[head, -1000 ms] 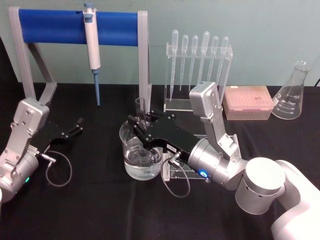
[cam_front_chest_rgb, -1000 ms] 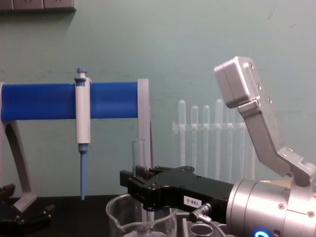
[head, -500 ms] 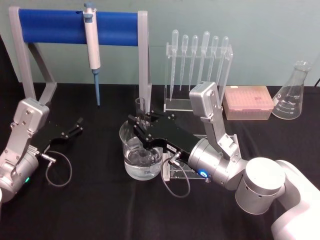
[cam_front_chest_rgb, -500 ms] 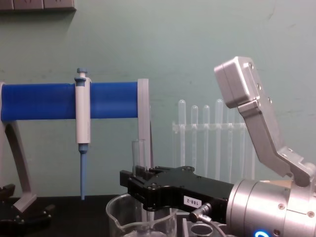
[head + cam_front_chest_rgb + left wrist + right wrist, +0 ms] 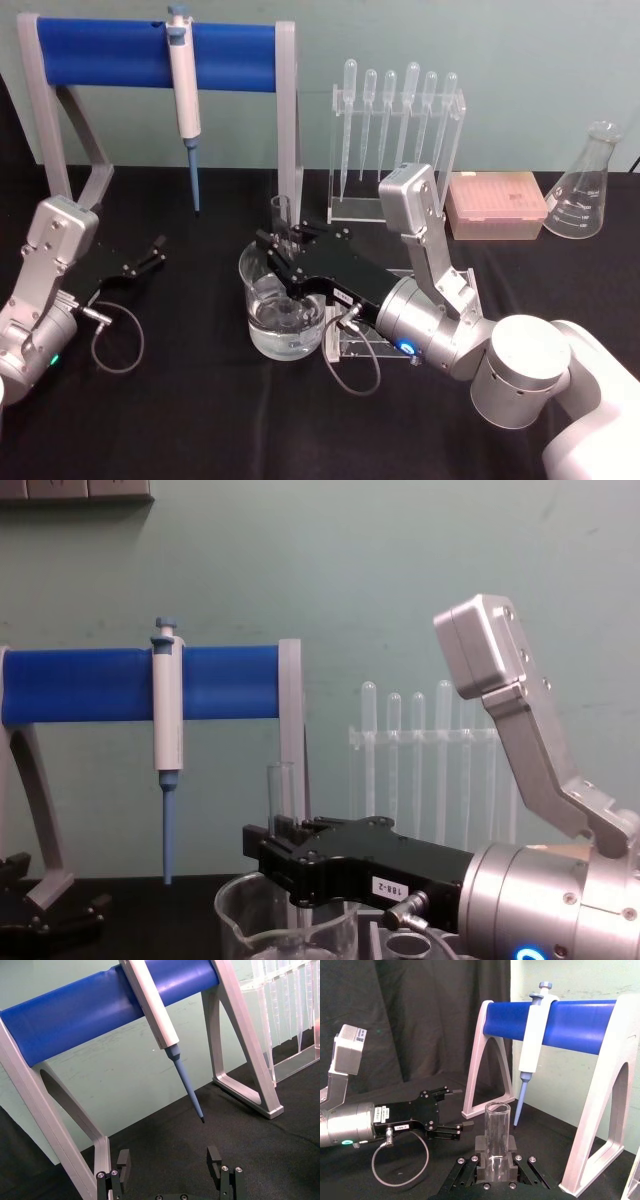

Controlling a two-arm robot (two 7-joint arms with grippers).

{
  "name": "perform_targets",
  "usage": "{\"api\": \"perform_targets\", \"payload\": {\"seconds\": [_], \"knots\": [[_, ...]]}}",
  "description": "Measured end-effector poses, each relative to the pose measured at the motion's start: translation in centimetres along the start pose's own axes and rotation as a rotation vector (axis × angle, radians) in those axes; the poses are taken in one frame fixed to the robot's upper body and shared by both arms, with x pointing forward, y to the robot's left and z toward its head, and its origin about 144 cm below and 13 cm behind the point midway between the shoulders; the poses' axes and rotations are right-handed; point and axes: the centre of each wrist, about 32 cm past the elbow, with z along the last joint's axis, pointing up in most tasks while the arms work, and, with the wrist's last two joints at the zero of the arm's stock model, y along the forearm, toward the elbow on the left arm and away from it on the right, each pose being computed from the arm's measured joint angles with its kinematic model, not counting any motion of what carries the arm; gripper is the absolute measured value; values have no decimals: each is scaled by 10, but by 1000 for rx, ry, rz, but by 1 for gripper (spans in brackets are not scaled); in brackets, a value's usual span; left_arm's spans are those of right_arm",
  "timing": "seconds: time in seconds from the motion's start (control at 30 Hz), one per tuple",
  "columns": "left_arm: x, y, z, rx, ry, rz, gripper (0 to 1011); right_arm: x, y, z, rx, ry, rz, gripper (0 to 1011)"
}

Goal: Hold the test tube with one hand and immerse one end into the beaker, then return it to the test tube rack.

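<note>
Clear test tube (image 5: pixel 497 1127), black right tool (image 5: pixel 279 257), blue bar (image 5: pixel 110 52), pink box (image 5: pixel 497 205)

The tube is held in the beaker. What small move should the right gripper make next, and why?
Probably lift straight up. The right gripper holds the test tube upright, its lower end down inside the beaker, seemingly at the liquid, so it must clear the rim before going to the rack beside it. The left gripper lies open, parked at left.

One beaker (image 5: pixel 281 345) — perhaps six pipettes (image 5: pixel 411 112)
</note>
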Motion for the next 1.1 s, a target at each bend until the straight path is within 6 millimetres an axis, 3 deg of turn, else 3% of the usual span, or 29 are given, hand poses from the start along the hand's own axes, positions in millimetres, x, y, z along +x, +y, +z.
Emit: {"api": "perform_targets", "payload": {"seconds": [1.1], "knots": [[0, 0, 0, 0, 0, 0, 1000, 0, 0, 0, 0, 0, 0, 227]]}}
